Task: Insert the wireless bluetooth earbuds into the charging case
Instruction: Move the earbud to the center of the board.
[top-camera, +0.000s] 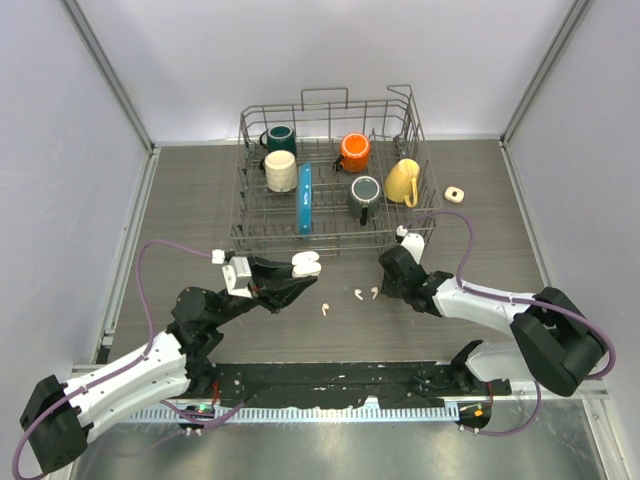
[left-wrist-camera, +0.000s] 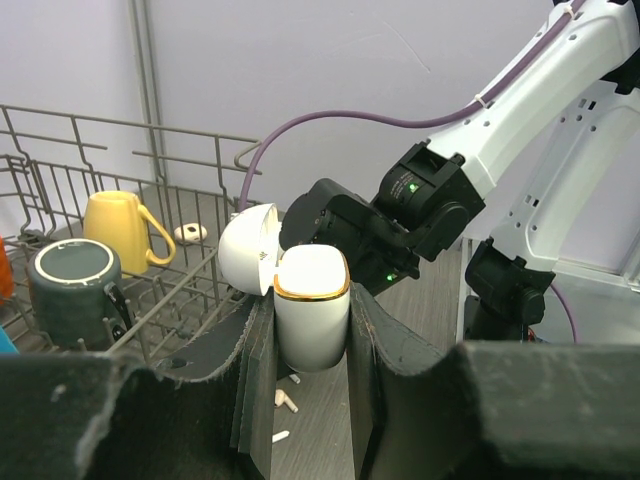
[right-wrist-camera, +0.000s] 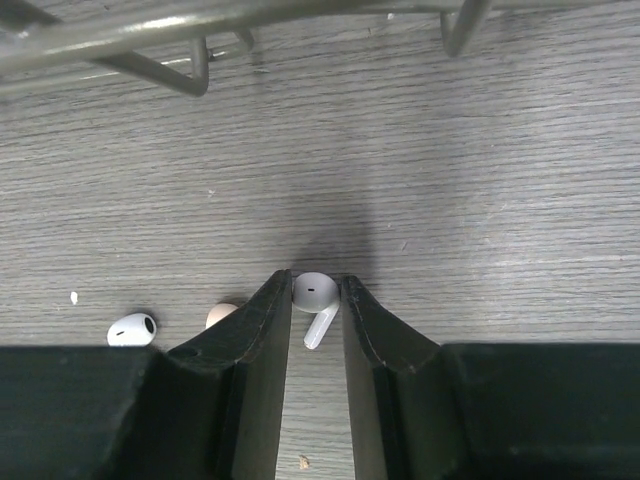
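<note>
My left gripper (left-wrist-camera: 311, 298) is shut on the white charging case (left-wrist-camera: 311, 325), which it holds upright above the table. The case has a gold rim, and its lid (left-wrist-camera: 247, 250) is swung open to the left. From above, the case (top-camera: 306, 264) hangs just in front of the rack. My right gripper (right-wrist-camera: 316, 280) is down on the table, its jaws closed against both sides of a white earbud (right-wrist-camera: 315, 292). A second earbud (right-wrist-camera: 132, 328) and a third earbud (right-wrist-camera: 222, 313) lie to its left. Three loose earbuds lie between the arms.
A wire dish rack (top-camera: 330, 235) stands at the back, close behind both grippers. It holds several mugs, including a yellow mug (top-camera: 402, 181) and an orange mug (top-camera: 354, 152), and a blue plate (top-camera: 304, 199). A small ring-shaped object (top-camera: 455, 193) lies to the right of the rack.
</note>
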